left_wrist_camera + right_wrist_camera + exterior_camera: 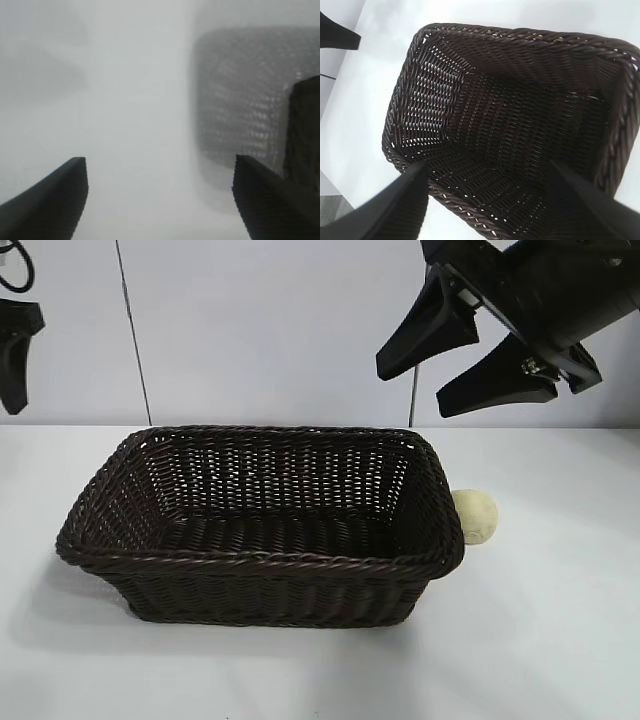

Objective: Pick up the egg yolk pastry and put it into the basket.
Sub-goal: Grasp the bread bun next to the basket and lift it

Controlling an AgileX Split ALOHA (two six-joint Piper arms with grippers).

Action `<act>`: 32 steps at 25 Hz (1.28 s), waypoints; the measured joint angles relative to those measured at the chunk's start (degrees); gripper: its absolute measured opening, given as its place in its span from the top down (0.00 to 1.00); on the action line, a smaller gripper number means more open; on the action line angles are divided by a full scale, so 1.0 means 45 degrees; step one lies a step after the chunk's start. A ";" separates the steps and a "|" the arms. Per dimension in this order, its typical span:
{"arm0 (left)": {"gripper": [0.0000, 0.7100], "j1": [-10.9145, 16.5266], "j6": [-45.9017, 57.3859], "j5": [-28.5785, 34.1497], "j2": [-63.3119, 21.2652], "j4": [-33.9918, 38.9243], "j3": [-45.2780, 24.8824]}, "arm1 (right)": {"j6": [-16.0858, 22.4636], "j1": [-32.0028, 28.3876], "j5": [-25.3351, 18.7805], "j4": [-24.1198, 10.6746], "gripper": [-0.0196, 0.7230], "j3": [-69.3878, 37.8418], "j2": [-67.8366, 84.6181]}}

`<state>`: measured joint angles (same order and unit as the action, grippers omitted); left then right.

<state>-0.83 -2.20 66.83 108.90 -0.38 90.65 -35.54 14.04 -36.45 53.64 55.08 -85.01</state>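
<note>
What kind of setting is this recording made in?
Probably a lab test bench, not a kitchen: a bare white table, a plain pale wall, and only a basket and an egg yolk pastry set out.

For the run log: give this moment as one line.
pastry: on table, against basket outside right end | basket: empty | right hand: open, above | left hand: open, off left

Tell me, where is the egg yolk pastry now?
In the exterior view the egg yolk pastry lies on the table, outside the basket, against its right end.
</note>
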 joint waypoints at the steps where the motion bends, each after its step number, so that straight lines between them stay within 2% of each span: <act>1: 0.18 0.0100 -0.0001 0.0118 0.0000 0.0084 0.0000 | 0.0000 0.0000 0.0000 0.0000 0.32 0.0000 0.0000; 10: 0.19 0.0189 -0.0001 0.0689 -0.0131 -0.0017 0.0000 | 0.0000 0.0000 0.0000 -0.0055 0.32 0.0000 0.0000; 16: 0.20 0.0189 -0.0001 0.0743 -0.1527 -0.0017 -0.0528 | 0.0000 0.0000 0.0000 -0.0111 0.32 0.0000 0.0000; 23: 0.20 0.0189 -0.0075 0.0781 -0.4621 -0.0017 -0.2934 | 0.0000 0.0000 0.0000 -0.0111 0.32 0.0000 0.0000; 32: 0.20 0.0189 -0.0163 0.0878 -1.0116 -0.0017 -0.6475 | 0.0000 0.0000 -0.0012 -0.0111 0.32 0.0000 0.0000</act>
<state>0.02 -2.93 70.78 63.38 -0.45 61.51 -35.54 14.04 -36.50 53.14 55.08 -85.01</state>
